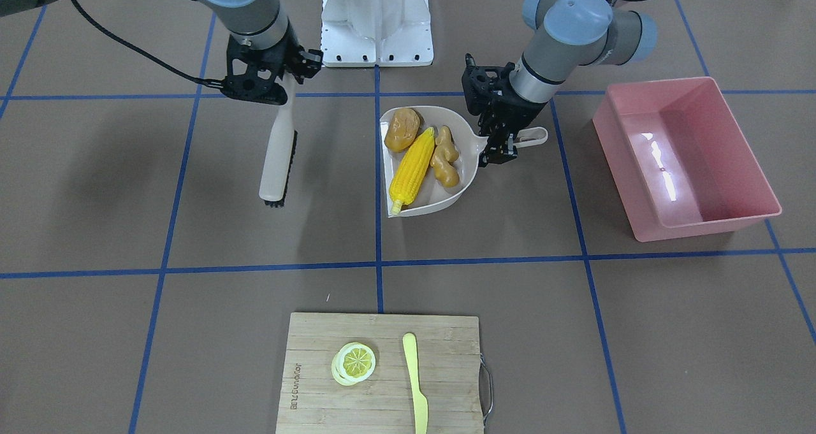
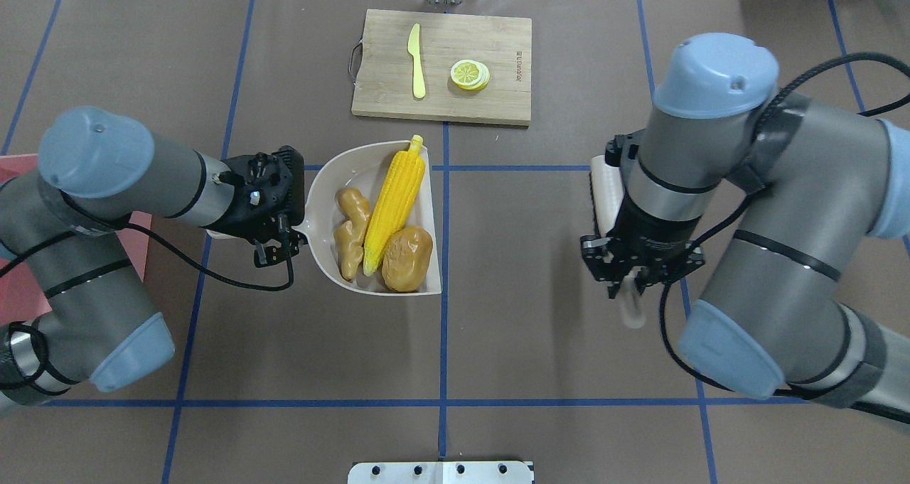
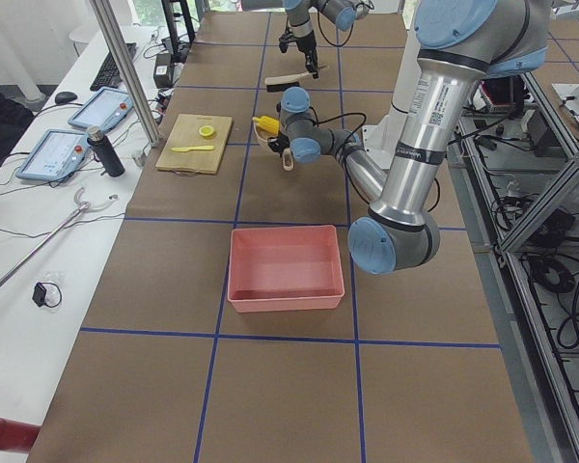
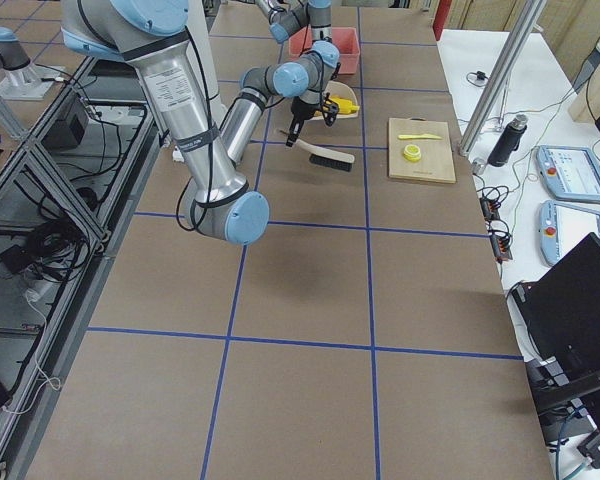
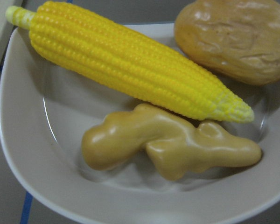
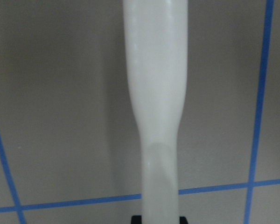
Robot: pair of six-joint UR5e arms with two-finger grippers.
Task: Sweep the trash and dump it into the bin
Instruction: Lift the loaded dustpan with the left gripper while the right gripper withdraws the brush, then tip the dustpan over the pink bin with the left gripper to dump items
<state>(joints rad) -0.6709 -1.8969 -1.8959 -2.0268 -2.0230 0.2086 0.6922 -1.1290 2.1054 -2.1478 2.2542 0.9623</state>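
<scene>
Left claw (image 1: pixel 502 153): it is pinching the handle of the beige plastic dustpan (image 1: pixel 440 199), with its jaws pressed onto the handle from both sides.
Right claw (image 1: pixel 288 83): it is clamping the top of the handle of a cream plastic hand brush with black bristles (image 1: pixel 278 160). The brush is pointing away from the robot, bristles turned toward the dustpan and well apart from it.
Trash: the yellow toy corn cob (image 1: pixel 413 166) is lying in the dustpan between the brown lumpy toy potato (image 1: pixel 401 129) and the tan knobbly toy ginger root (image 1: pixel 444 157), close against both.
Bin: the large pink rectangular plastic tub (image 1: pixel 701 228) is sitting on the robot's left, beyond the dustpan's handle and apart from it.
Dustpan height: I cannot tell whether it is resting on the brown table (image 1: pixel 637 332) or hanging just above it.
Far side: a bamboo cutting board (image 1: pixel 382 412) is carrying a yellow lemon slice (image 1: pixel 354 362) and a pale yellow plastic knife (image 1: pixel 415 383), side by side.
</scene>
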